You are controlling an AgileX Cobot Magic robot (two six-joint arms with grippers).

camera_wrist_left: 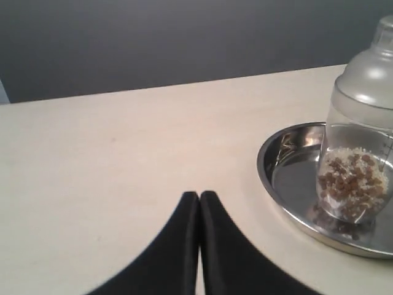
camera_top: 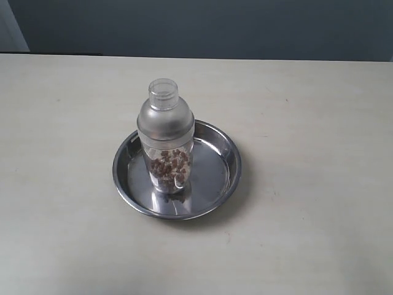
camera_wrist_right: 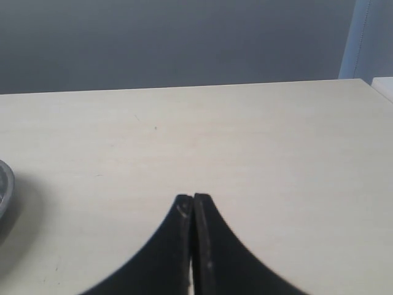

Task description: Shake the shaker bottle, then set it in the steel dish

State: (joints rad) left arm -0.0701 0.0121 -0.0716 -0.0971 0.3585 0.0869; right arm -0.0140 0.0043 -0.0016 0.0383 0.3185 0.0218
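Observation:
The shaker bottle stands upright inside the steel dish, brown granules at its base, its frosted dome and clear cap on top. No arm shows in the exterior view. In the left wrist view the bottle and the dish lie off to one side of my left gripper, which is shut on nothing and well apart from them. My right gripper is shut too, empty, over bare table; only a sliver of the dish rim shows at that view's edge.
The pale wooden table spreads all round the dish. A dark grey wall runs behind its far edge. A light panel stands past the table corner in the right wrist view.

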